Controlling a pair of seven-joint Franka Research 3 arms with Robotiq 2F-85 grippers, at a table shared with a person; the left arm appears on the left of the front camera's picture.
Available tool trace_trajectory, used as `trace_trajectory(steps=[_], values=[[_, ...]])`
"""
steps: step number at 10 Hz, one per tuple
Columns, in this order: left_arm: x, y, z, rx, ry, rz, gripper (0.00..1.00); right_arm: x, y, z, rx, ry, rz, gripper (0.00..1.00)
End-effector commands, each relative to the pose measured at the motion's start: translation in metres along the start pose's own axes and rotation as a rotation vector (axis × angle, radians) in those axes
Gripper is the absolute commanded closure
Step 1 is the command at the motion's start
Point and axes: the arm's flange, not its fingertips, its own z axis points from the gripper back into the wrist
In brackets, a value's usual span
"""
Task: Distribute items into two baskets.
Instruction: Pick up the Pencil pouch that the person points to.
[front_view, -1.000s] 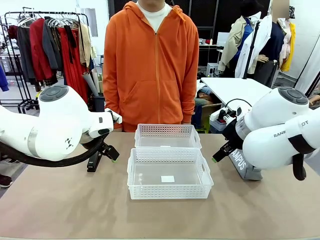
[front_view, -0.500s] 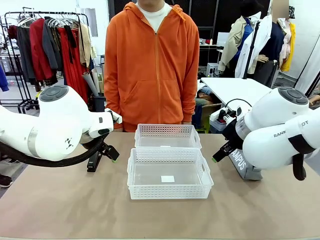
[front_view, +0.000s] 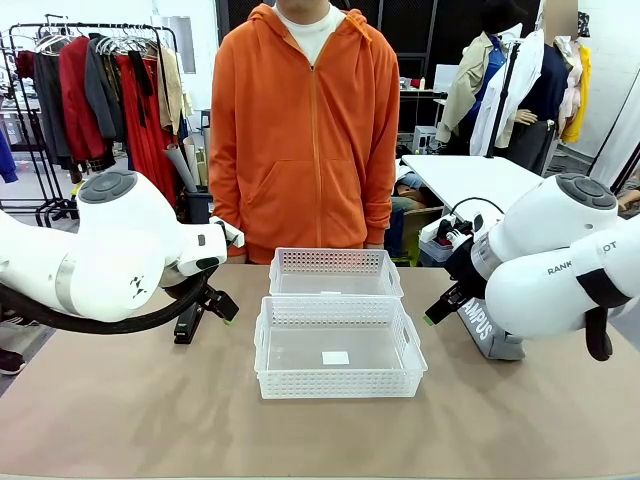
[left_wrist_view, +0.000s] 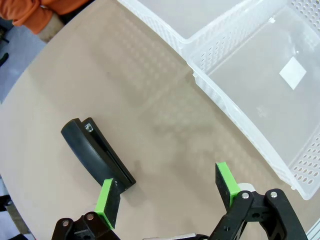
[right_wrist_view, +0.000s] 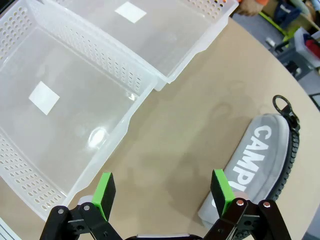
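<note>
Front camera sits on the robot's side, between the left arm and the right arm, looking down at a slant across the tabletop at the person opposite, from a middling distance. Left wrist camera looks down along the left hand, close over the tabletop, stapler just beside one finger. Right wrist camera looks down along the right hand, equally close, pouch at picture right. All three views share the near basket and the far basket.
</note>
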Motion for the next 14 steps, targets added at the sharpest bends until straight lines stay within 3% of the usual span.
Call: trace_trajectory(steps=[1,6,10,14], values=[[0.000,0.000,0.000,0.000,0.000,0.001,0.00,0.000,0.000,0.000,0.000,0.000,0.000,0.00],[0.000,0.000,0.000,0.000,0.000,0.000,0.00,0.000,0.000,0.000,0.000,0.000,0.000,0.00],[-0.015,0.008,0.028,-0.144,-0.055,0.023,0.00,0.009,-0.008,0.009,0.065,0.000,-0.069,0.00],[-0.031,0.014,0.036,-0.171,-0.066,0.042,0.00,0.028,-0.015,0.024,0.076,-0.008,-0.126,0.00]])
